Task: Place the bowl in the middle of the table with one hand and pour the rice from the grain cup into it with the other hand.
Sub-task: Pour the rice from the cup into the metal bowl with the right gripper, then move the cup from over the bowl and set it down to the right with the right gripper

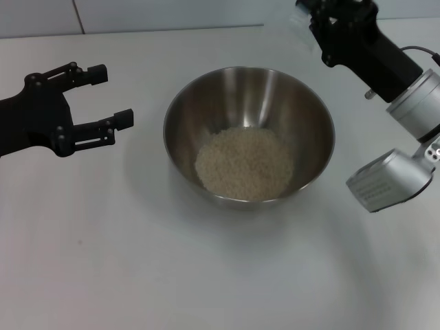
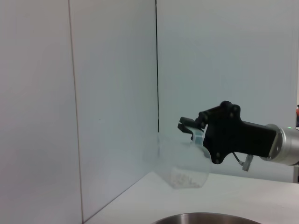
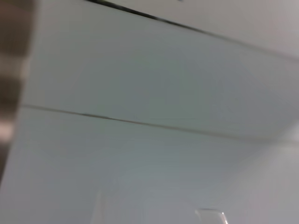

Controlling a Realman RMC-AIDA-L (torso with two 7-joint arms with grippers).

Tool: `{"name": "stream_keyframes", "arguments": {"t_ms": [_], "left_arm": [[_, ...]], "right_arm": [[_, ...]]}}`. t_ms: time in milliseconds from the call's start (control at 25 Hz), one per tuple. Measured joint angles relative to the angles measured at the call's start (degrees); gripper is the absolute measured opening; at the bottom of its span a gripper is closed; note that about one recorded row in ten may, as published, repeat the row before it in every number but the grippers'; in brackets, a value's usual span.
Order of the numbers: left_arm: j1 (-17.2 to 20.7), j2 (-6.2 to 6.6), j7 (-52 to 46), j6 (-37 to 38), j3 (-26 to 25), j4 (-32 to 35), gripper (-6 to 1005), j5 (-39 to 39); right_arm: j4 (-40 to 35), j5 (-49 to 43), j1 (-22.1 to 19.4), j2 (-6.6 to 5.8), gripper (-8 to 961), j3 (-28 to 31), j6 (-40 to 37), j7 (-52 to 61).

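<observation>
I see bare desk (image 1: 206, 275) all around the bowl (image 1: 249, 134); my left pincer (image 1: 110, 100) waits apart, my right pincer (image 2: 187, 127) hangs behind the rim.

Right claw (image 1: 317, 8) is cut off by the top edge in the head view, fingertips out of frame. Cup (image 2: 183, 161) is only a faint see-through smear in the left wrist view, motion-blurred; can't tell if any grains remain inside. In the head view the cup barely shows at the top edge. Bowl (image 2: 205, 218) shows only as a sliver of rim at the bottom edge of the left wrist view. Right wrist view is blurred: pale panels, a dark seam, an unreadable brownish band at one edge, a faint clear outline at another. Left arm is cropped at the head view's left edge.
</observation>
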Motion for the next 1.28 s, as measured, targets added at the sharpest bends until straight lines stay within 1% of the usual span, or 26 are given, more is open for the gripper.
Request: {"name": "stream_keyframes", "arguments": {"t_ms": [40,80,120,160,200,280,320,360,480,520,560,720,760,880,920,1080,1120,1160,1280], "left_arm": [[0.00,0.01,0.28,0.02,0.00,0.00,833,-0.02],[0.00,0.01,0.28,0.02,0.00,0.00,833,-0.02],[0.00,0.01,0.47,0.05,0.00,0.01,833,-0.02],[0.00,0.03,0.65,0.17,0.00,0.04,833,-0.03],[0.00,0.06,0.75,0.27,0.00,0.06,833,-0.03],[-0.01,0.10,0.77,0.50,0.00,0.08,833,-0.03],[-0.05,0.13,0.78,0.61,0.01,0.09,833,-0.09],[-0.05,0.13,0.78,0.61,0.01,0.09,833,-0.09],[-0.06,0.16,0.78,0.65,0.01,0.09,833,-0.10],[-0.07,0.17,0.79,0.69,0.00,0.09,833,0.04],[-0.07,0.18,0.79,0.69,0.00,0.09,833,0.08],[-0.23,0.28,1.01,0.71,0.00,0.09,833,0.22],[-0.23,0.28,1.01,0.71,0.00,0.09,833,0.22],[-0.36,0.32,1.66,0.74,0.00,0.09,833,0.31],[-0.37,0.33,1.68,0.77,0.00,0.09,833,0.32],[-0.43,0.37,1.70,1.40,0.00,0.09,833,0.38],[-0.39,0.40,1.70,1.62,0.00,0.09,832,0.40],[-0.39,0.40,1.70,1.62,0.00,0.09,832,0.40],[-0.19,0.46,1.69,1.77,0.00,0.09,832,0.44]], "right_arm": [[-0.34,1.52,-0.24,0.00,17,0.01,-0.07,8.40],[-0.34,1.52,-0.24,0.00,17,0.01,-0.07,8.40],[-2.17,2.97,-1.11,-0.10,17,0.00,-0.13,19.70],[-2.17,2.97,-1.11,-0.10,17,0.00,-0.13,19.70],[-3.65,3.42,-1.86,-0.23,17,-0.01,-0.13,25.66],[-7.80,3.60,-3.96,-0.46,17,-0.40,0.33,39.19],[-12.15,2.78,-6.33,-0.57,17,-0.68,1.51,51.75],[-12.15,2.78,-6.33,-0.57,18,-0.68,1.51,51.75],[-17.96,-0.42,-9.71,-0.67,18,-0.79,4.38,66.68],[-21.41,-3.72,-11.46,-0.70,18,-0.79,6.78,75.84],[-21.41,-3.72,-11.46,-0.70,18,-0.79,6.78,75.84],[-25.23,-8.89,-13.97,-0.76,18,-0.77,11.30,92.13],[-25.23,-8.89,-13.97,-0.76,18,-0.77,11.30,92.13],[-25.54,-9.54,-15.23,-0.79,18,-0.78,13.32,96.80],[-25.58,-10.87,-15.90,-0.87,18,-0.65,13.85,99.94],[-25.92,-13.24,-17.18,-1.06,18,-0.17,14.49,104.28],[-26.03,-13.78,-18.41,-1.25,18,-0.09,15.07,106.37],[-26.03,-13.78,-18.41,-1.25,19,-0.09,15.07,106.37],[-26.08,-13.79,-20.25,-1.47,19,0.08,15.31,108.24]]}}
